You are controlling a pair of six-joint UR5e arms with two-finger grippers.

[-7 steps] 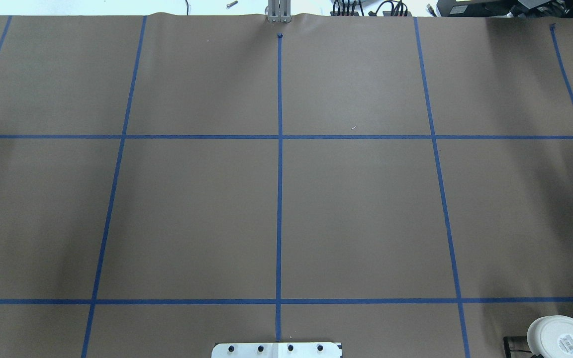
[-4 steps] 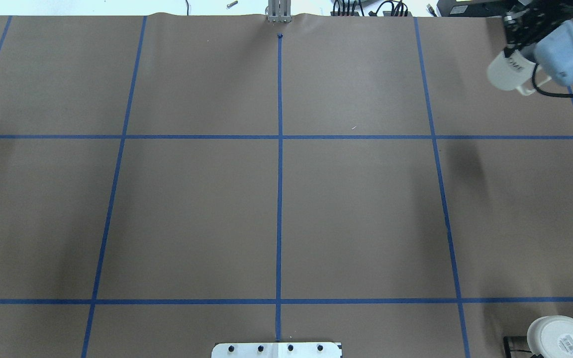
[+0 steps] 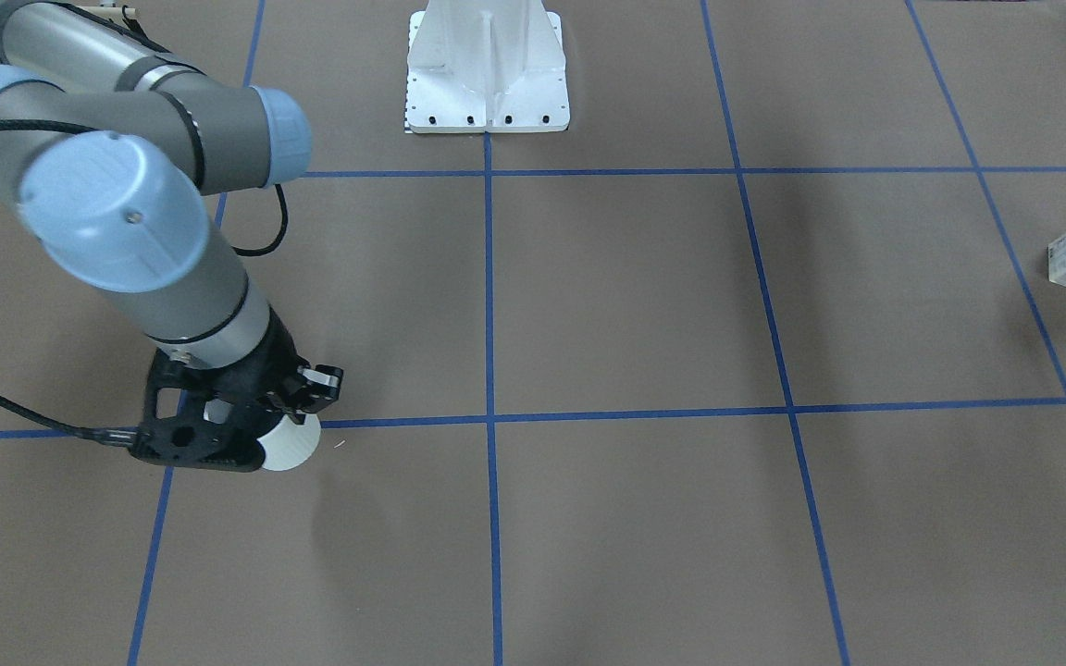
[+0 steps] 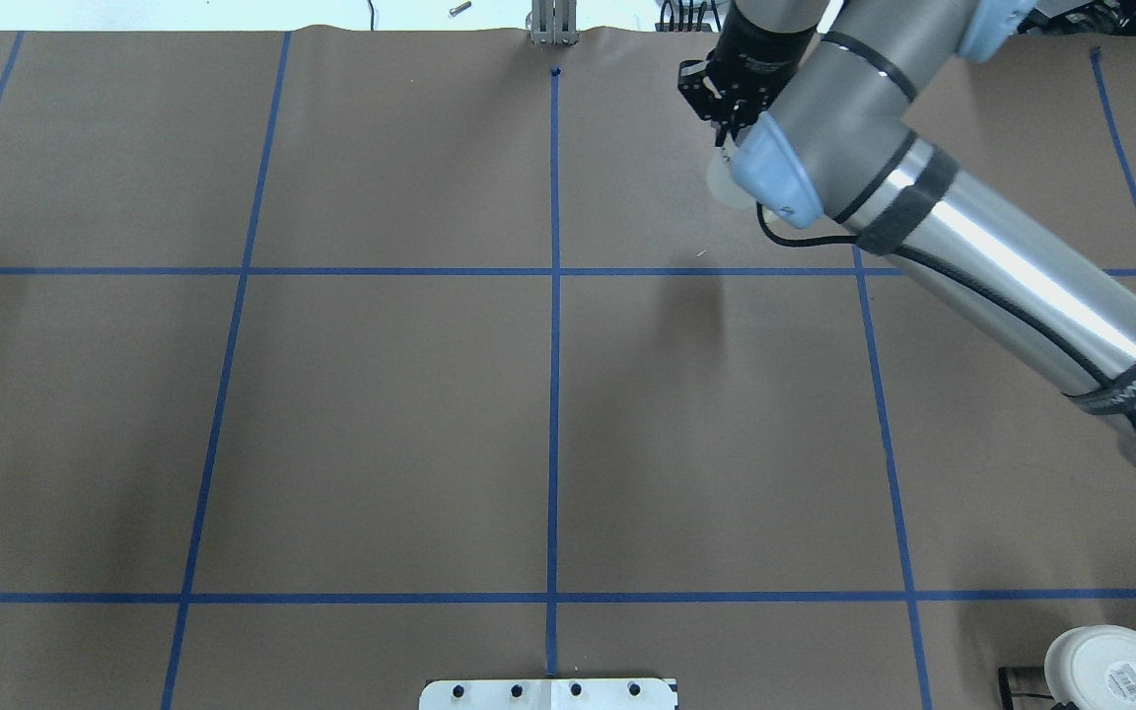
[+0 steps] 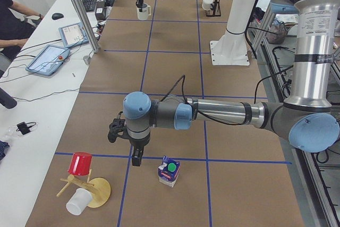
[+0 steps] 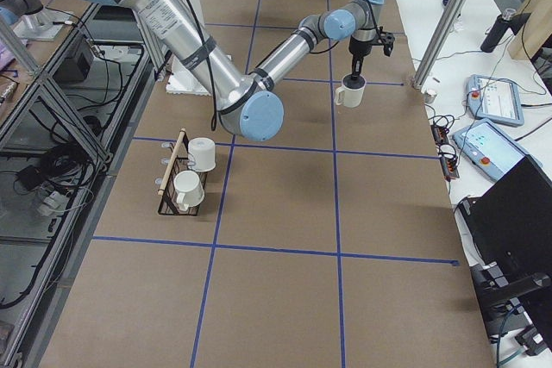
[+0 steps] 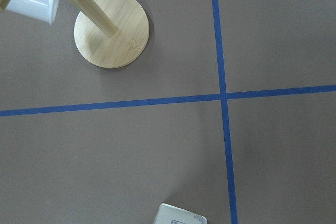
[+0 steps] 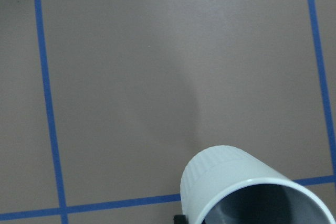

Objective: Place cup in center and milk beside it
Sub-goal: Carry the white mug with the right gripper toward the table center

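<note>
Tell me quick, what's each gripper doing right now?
Left gripper: cannot be told; it shows only in the side view.
Right gripper: closed, holding the cup.

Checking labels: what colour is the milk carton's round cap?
Green: the cap on the milk, clearest in the exterior left view.

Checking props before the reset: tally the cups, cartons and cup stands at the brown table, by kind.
Cups: 5 (the cup in the right gripper; near rack cup, far rack cup; red cup and white cup on the wooden tree)
Cartons: 1 (the milk)
Stands: 2 (rack, wooden tree)
Total: 8
</note>
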